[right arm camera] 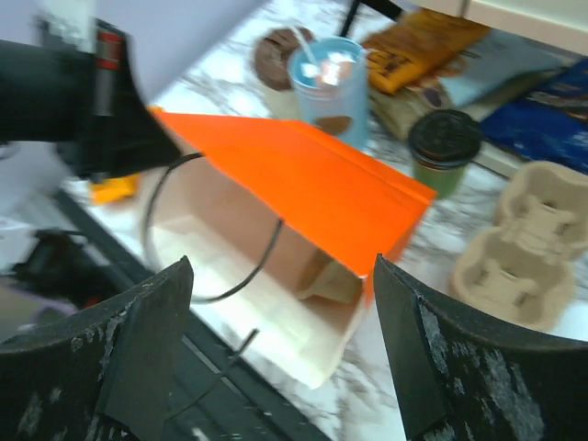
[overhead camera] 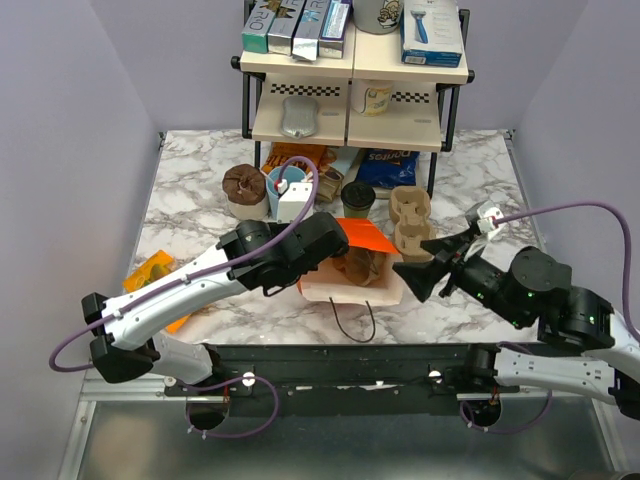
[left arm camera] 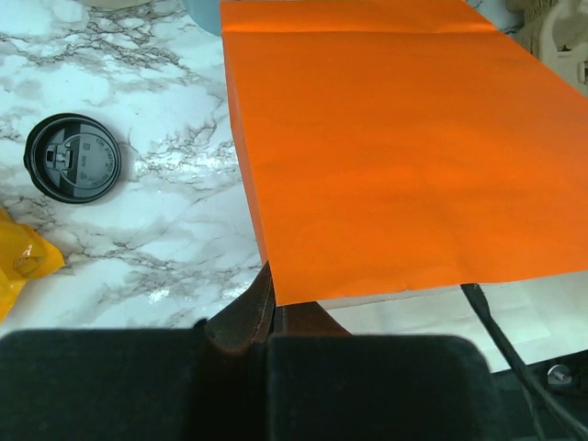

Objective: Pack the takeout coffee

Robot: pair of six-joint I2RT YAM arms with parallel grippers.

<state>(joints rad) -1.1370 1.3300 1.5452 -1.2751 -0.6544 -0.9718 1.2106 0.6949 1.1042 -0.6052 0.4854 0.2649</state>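
gripping an edge of the one orange paper bag [overhead camera: 365, 238], our left pincer [left arm camera: 268, 317] is clamped shut. the bag lies on its side, mouth toward the near edge of the marble desk [overhead camera: 190, 200], with bare marble to its left. our right pincer [overhead camera: 412, 257] hangs wide open and empty just beside that mouth. one olive-green paper takeout coffee with a black lid [overhead camera: 357, 197] stands behind the bag, near one light blue cup [overhead camera: 275, 185].

Orange paper bag [overhead camera: 362, 236]: lying on its side on the marble table [overhead camera: 190, 200], mouth gaping toward the near edge, black cord handles trailing out.
Brown pulp cup carriers [overhead camera: 410, 222]: sitting just right of it.
Light blue cup [overhead camera: 281, 185] with stirrer: standing behind the bag.
Yellow packet [overhead camera: 150, 272]: lying at far left.
Shelf rack [overhead camera: 355, 70]: standing at the back, carrying boxes.
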